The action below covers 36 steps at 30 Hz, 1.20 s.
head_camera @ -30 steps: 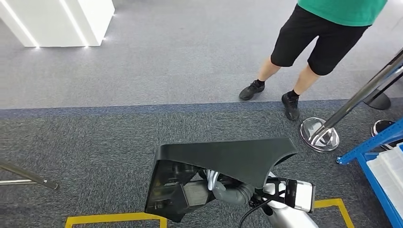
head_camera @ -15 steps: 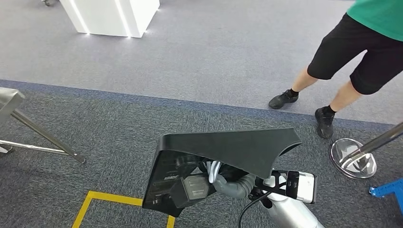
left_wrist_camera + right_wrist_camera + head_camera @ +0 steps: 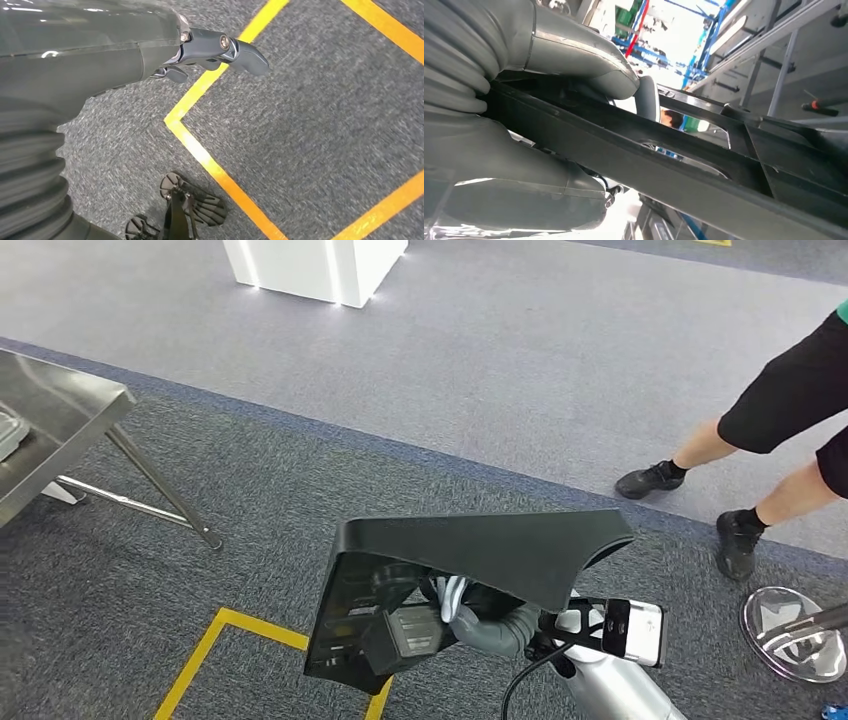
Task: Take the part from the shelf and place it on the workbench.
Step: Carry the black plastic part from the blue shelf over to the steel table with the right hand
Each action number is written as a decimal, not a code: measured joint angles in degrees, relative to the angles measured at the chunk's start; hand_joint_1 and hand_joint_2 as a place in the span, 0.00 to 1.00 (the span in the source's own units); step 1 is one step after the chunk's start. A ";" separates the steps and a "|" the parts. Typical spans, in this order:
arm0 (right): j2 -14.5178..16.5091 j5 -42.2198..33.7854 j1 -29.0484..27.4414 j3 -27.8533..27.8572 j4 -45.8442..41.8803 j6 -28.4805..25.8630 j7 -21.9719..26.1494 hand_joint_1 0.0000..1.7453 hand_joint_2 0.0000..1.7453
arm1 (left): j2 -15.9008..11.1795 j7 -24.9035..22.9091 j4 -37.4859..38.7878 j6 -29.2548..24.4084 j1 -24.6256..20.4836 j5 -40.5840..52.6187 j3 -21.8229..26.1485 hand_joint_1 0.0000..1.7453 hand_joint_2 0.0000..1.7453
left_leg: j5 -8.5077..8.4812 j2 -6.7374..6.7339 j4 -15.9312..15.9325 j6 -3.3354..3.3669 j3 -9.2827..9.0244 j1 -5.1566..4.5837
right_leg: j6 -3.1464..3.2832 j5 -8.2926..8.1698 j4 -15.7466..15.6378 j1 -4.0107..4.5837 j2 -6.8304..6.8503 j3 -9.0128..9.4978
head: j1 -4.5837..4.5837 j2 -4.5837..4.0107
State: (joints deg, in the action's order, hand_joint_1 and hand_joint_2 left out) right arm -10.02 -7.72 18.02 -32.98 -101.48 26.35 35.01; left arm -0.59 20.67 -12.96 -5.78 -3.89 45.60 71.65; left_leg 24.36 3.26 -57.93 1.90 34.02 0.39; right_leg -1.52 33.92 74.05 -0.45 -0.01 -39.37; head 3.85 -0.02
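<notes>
Black plastic is what the single part (image 3: 480, 565) is made of, and it is carried low and near in the head view, above grey carpet (image 3: 250, 500), by the right hand (image 3: 470, 615), whose fingers are clamped on it from beneath; in the right wrist view the thumb (image 3: 574, 57) is pressed over one dark rib of the part (image 3: 684, 165). The left hand (image 3: 210, 50) is seen hanging over the floor with nothing in it, the fingers loosely curled and apart. One steel workbench (image 3: 60, 430) is cut off by the left edge, its corner and two slanted legs visible, with open carpet between it and the part. Yellow floor tape (image 3: 215, 640) is laid near and left of the part. One white plinth (image 3: 315, 265) stands far off. One person (image 3: 780, 430) is cropped at the right edge, two shoes showing, beside one chrome post base (image 3: 795, 635).
</notes>
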 joint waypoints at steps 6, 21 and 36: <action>-0.33 -0.66 0.54 0.00 0.03 -0.01 0.00 0.98 1.00 | 0.07 -0.03 0.00 -0.17 -0.04 -0.07 0.03 0.00 1.00 | 0.06 4.25 -0.72 -1.53 0.75 0.13 | 0.64 -6.91 -15.33 -0.31 -4.22 6.51 | 0.01 0.00; -1.13 -1.12 0.85 -0.02 0.30 -0.34 0.13 0.98 1.00 | 0.03 0.27 -0.02 0.52 0.12 0.49 0.07 0.00 1.00 | 1.00 -6.95 -0.39 -1.93 -0.11 -0.35 | 1.49 -6.26 -16.47 0.51 6.58 8.11 | 0.01 0.00; -3.44 -1.47 -0.07 0.04 0.30 -1.08 0.20 0.98 1.00 | -0.02 0.46 -0.02 1.19 -0.24 0.99 0.04 0.00 1.00 | 0.63 3.61 -0.67 -1.57 0.27 0.30 | 0.18 -6.84 -15.02 -1.00 -4.49 6.17 | 0.01 0.00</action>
State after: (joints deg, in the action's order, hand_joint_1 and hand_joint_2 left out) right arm -13.46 -9.19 17.95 -32.94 -101.18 25.27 35.22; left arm -0.61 21.13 -12.98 -4.59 -4.13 46.59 71.69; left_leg 24.99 6.87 -58.60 0.33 34.28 0.69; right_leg -1.34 27.07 59.03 -1.45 -4.49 -33.21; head 3.86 -0.02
